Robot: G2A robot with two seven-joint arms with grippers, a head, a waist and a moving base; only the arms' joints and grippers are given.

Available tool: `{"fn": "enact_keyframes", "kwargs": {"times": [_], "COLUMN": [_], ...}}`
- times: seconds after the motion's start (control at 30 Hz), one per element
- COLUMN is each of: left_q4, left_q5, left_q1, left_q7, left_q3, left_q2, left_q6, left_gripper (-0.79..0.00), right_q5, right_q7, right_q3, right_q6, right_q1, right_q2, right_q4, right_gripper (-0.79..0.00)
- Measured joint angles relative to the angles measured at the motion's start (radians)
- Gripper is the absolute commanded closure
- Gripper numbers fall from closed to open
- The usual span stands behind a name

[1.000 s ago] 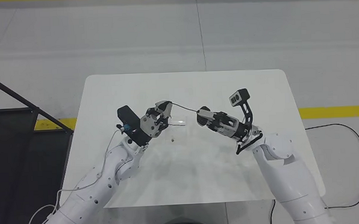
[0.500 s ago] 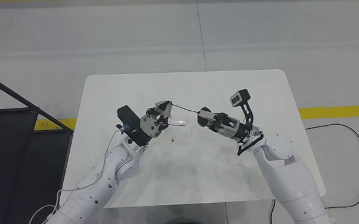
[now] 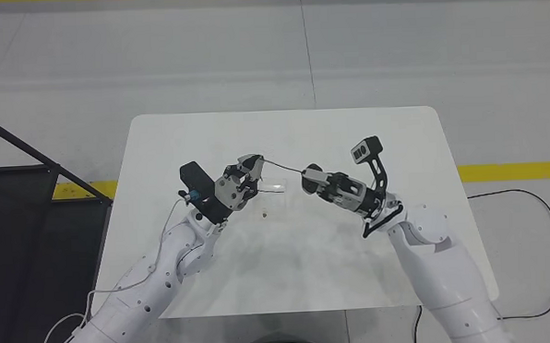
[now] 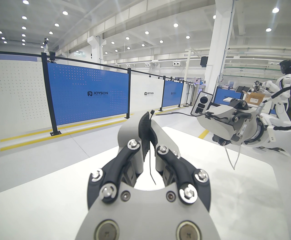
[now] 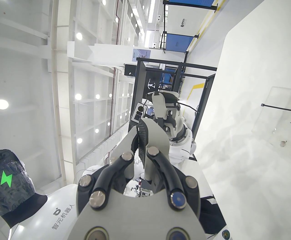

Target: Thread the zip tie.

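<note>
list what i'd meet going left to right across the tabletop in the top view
left gripper → zip tie, stretched between the two → right gripper

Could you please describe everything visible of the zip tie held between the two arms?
The zip tie is thin black plastic, held in the air above the table. The left end effector pinches it: a small square head pokes past the pads, a thin tail hangs behind them. A nearly straight length runs on to the shut right end effector.
</note>
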Motion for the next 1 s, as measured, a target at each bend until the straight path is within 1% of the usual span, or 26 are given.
{"fn": "enact_keyframes", "kwargs": {"times": [0.7, 1.0], "left_q4": [0.0, 0.0], "left_q5": [0.0, 0.0], "left_q1": [0.0, 0.0], "left_q7": [0.0, 0.0], "left_q3": [0.0, 0.0], "left_q2": [0.0, 0.0], "left_q6": [0.0, 0.0], "left_gripper": [0.0, 0.0], "right_q5": [0.011, 0.0], "right_q7": [-0.001, -0.005], "right_q3": [0.002, -0.003], "right_q6": [-0.006, 0.009], "right_q1": [0.002, 0.008], "right_q2": [-0.002, -0.003], "right_q4": [0.005, 0.008], "right_gripper": [0.0, 0.0]}}
